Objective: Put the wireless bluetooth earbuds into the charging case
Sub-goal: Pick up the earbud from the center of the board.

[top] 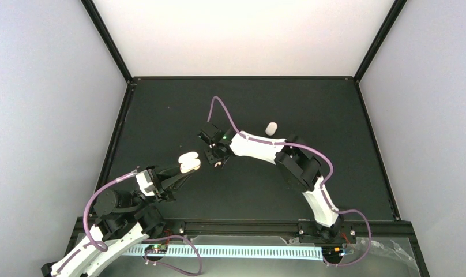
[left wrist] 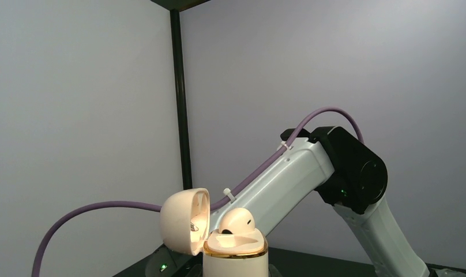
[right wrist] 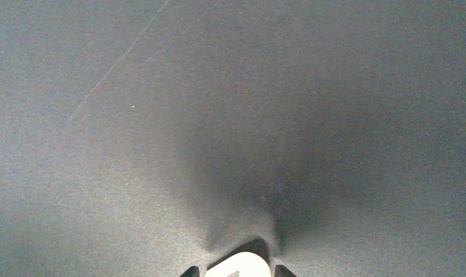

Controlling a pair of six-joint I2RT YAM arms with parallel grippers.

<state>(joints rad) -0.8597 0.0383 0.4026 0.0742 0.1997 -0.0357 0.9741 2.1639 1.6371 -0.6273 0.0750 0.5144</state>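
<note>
Closest to you, your left jaws are clamped on the charging case (top: 190, 162), mouth up, its lid (left wrist: 183, 220) swung open. One earbud (left wrist: 237, 220) already sits inside, its head showing above the rim. Just beyond, your right jaws are pinched on the second earbud (right wrist: 240, 269), with only its pale tip showing between the fingertips. They're hovering just beside the case's open mouth. Now, hold that left side dead steady and line the stem over the free well, which I can't see from here. Come straight down and, I'd say, let go only once it seats. Clip the lid or the seated bud and something could tip. Far back, the white capsule (top: 271, 128) lies on the bench (top: 248, 104), well apart, so ignore it.
</note>
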